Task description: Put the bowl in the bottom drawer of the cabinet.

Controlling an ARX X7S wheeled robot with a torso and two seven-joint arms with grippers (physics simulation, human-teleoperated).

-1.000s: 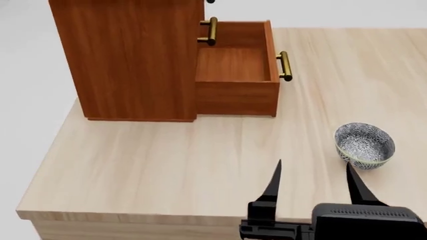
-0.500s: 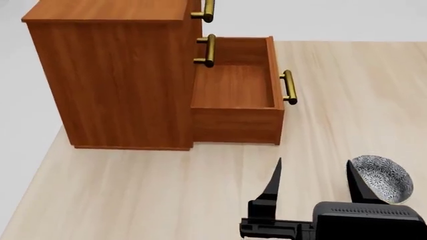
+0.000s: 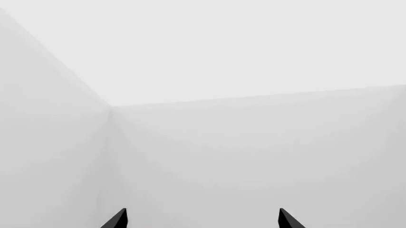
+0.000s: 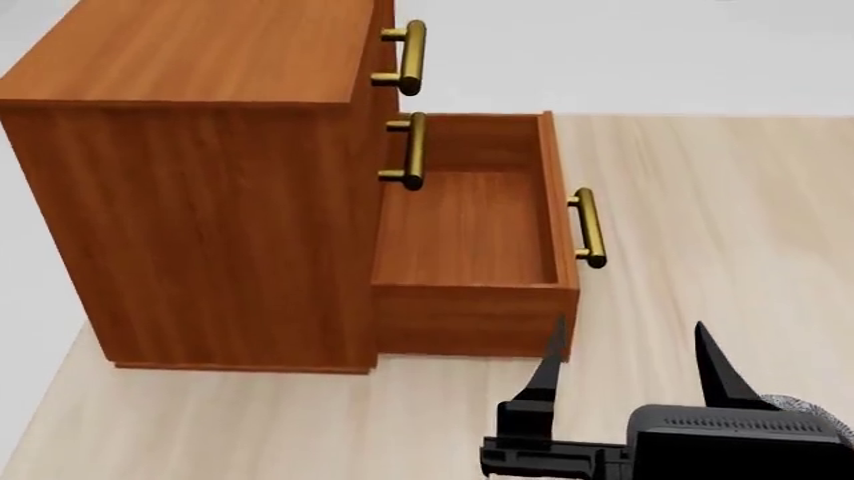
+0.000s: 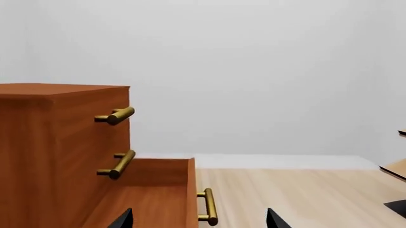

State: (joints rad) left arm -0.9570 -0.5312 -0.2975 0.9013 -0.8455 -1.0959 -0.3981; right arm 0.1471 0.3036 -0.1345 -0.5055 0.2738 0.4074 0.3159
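Bowl [image 4: 811, 408]: sliver visible at head view's lower right, just right of right gripper [image 4: 625, 350], whose jaws stand spread, empty; bottom drawer [image 4: 467, 240] open, ahead-left.

Right gripper [image 4: 625, 348] rendered matte black: two slim, blade-like fingers [image 4: 549, 364] tapering to sharp tips, rising from a boxy black housing with a ribbed vent strip along its top edge.

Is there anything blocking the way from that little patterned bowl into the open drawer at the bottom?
Nothing visible does. The bottom drawer is pulled out and empty, and bare tabletop lies between it and the bowl, which peeks out behind the right tool.
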